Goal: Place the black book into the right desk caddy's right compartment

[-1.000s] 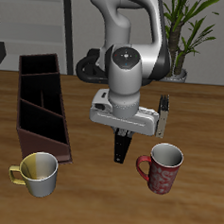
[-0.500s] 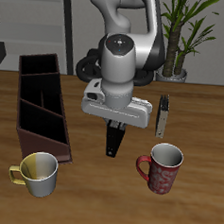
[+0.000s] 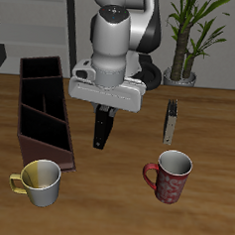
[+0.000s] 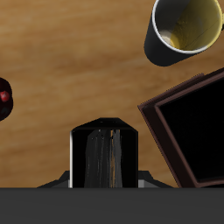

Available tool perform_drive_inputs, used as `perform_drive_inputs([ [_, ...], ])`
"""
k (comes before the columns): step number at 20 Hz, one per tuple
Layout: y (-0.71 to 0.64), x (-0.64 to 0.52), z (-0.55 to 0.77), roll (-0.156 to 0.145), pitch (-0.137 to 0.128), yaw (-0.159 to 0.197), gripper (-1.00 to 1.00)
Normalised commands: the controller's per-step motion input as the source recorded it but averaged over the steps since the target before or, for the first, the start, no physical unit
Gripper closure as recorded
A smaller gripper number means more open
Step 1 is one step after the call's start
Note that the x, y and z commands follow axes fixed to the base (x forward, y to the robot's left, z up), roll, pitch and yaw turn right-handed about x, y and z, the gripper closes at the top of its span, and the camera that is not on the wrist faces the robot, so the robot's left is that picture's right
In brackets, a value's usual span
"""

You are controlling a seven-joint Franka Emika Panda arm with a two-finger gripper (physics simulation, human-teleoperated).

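My gripper (image 3: 106, 111) is shut on the black book (image 3: 103, 132), which hangs upright from it above the table. The wrist view shows the book (image 4: 105, 159) end-on, just beside a corner of the right desk caddy (image 4: 194, 122). In the exterior view the caddy (image 3: 26, 143) is a long maroon-brown box with three black-walled sections. The book hangs a short way from the caddy's long side, level with its middle section, and apart from it. The fingertips are hidden behind the book in the wrist view.
A thin grey patterned book (image 3: 171, 121) stands upright farther from the caddy. A red mug (image 3: 170, 176) and a yellow-and-white mug (image 3: 41, 182) stand near the table's front edge; the latter sits by the caddy's near end. A potted plant (image 3: 189, 40) stands behind.
The arm has carried the black book sideways toward the caddy and somewhat farther back, away from the red mug. The book stays in the gripper.
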Motion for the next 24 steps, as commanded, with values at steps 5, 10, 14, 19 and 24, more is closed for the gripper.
perform_drive_inputs([
  [5,-0.59,-0.13,0.58,-0.060,-0.070,-0.055,1.00],
  [10,-0.77,-0.24,0.62,-0.090,-0.078,-0.118,1.00],
  [14,-0.76,-0.18,0.35,-0.124,-0.043,-0.165,1.00],
  [19,-0.51,-0.14,0.06,-0.106,-0.013,-0.078,1.00],
  [24,-0.43,-0.24,-0.02,-0.091,0.023,-0.117,1.00],
])
